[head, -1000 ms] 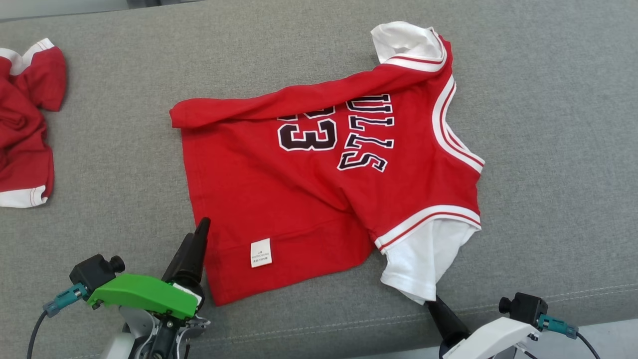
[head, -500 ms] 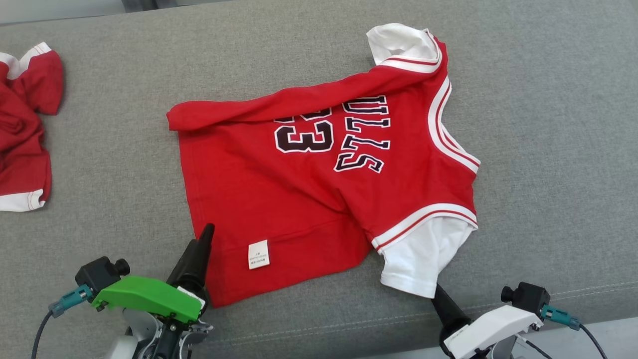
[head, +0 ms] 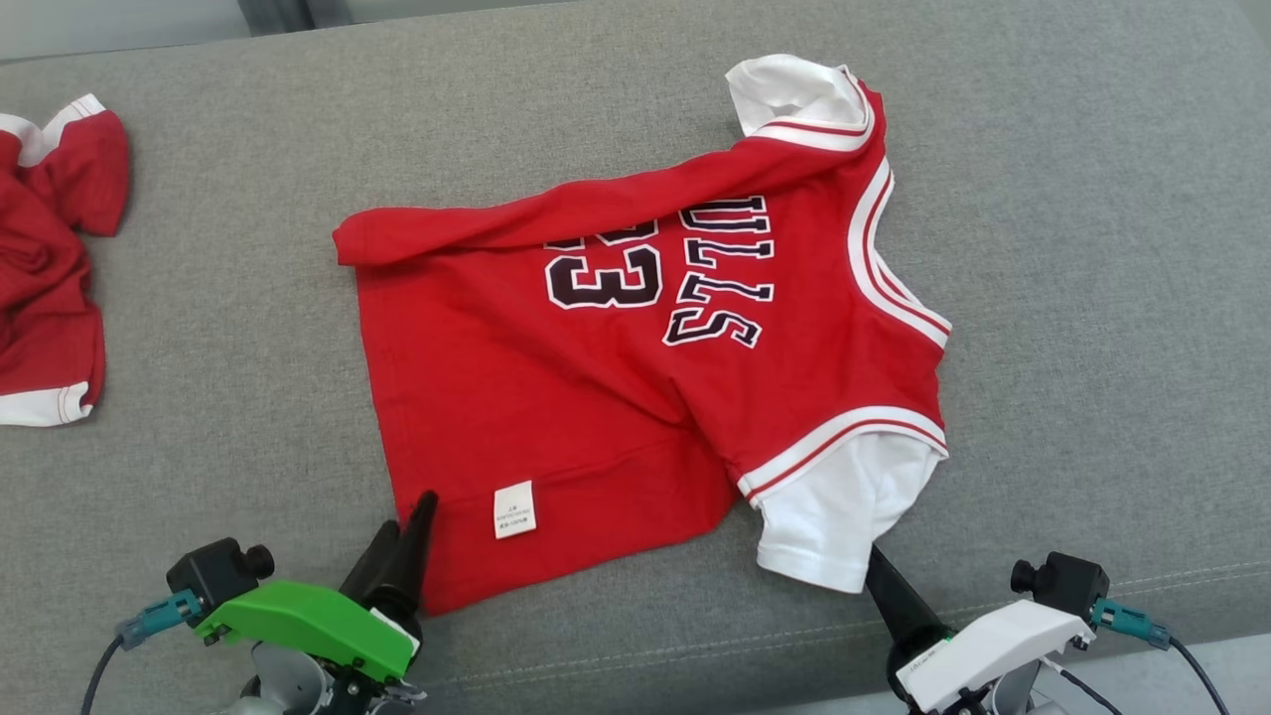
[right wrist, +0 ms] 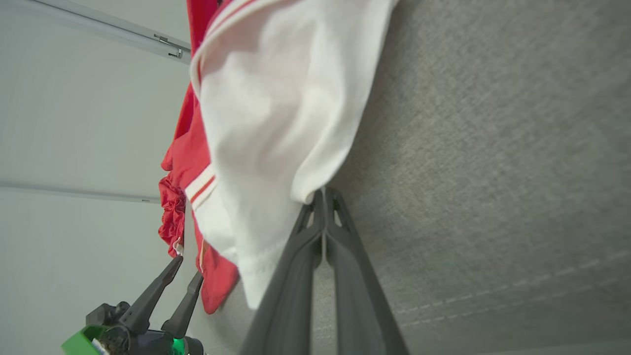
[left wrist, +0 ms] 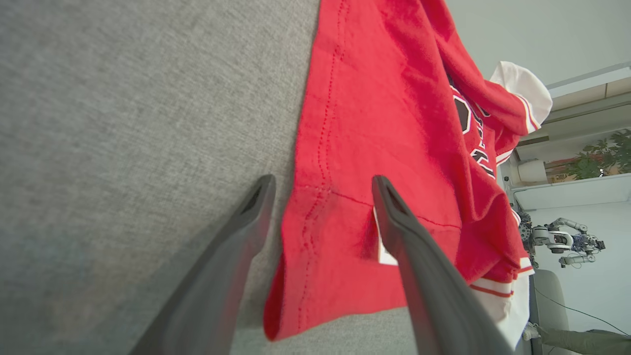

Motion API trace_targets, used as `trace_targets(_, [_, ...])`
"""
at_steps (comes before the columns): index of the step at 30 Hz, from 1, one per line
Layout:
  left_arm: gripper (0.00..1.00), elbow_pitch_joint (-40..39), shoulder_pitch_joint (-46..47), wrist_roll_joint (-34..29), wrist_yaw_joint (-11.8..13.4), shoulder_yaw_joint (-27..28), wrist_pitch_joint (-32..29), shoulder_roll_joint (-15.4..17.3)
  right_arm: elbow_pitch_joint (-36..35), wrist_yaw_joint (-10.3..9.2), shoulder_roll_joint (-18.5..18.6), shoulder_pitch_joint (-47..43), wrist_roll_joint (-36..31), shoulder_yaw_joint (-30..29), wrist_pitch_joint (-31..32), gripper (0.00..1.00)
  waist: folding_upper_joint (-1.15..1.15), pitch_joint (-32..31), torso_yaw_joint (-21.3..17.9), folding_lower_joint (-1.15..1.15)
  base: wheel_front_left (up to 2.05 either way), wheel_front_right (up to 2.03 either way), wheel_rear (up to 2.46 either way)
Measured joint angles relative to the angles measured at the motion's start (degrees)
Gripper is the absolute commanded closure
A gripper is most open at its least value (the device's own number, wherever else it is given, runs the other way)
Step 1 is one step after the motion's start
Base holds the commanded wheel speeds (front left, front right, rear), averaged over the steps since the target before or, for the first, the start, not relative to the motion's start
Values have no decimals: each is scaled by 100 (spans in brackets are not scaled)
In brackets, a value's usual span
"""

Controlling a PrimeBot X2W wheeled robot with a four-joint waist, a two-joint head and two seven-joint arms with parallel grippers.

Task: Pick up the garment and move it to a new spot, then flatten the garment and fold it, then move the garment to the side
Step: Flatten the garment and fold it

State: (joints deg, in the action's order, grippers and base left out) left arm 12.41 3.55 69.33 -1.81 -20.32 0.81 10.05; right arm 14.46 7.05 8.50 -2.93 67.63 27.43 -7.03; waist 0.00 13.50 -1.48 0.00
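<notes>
A soft red shirt (head: 596, 397) lies on a grey woven cushion (head: 1092, 248). The left gripper (left wrist: 323, 178) stands apart over the hem (left wrist: 318, 148). The right gripper (right wrist: 323, 193) pinches the white sleeve (head: 844, 497).

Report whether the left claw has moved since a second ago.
Yes. The left claw has slid down the head view, toward the robot: its tip stood above the shirt's white label, and now sits level with it.

Splayed claw (left wrist: 323, 180) apparently astride garment (left wrist: 394, 113) hem
</notes>
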Motion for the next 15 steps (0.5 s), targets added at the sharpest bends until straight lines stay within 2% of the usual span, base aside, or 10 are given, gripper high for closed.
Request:
trace_targets(4, [0,-33,0,0,-1,-77,-26,-60,-36,0,23,-2,3,59,1,100,0,-7,7,0,0,0,0])
trace_targets(9, [6,-93,-5,0,-1,-126,-27,-94,-74,0,79,-8,56,88,2,100,0,-23,12,0,0,0,0])
trace_targets(12, [28,-143,-10,0,-1,-158,-33,-98,-85,0,102,-15,60,104,2,100,0,-33,19,0,0,0,0])
trace_targets(13, [48,-159,-12,0,-1,-164,-34,-99,-89,0,105,-16,60,110,2,100,0,-35,23,0,0,0,0])
trace_targets(15, [55,-180,-13,0,-1,-172,-34,-103,-105,0,108,-18,62,125,2,100,0,-38,31,0,0,0,0])
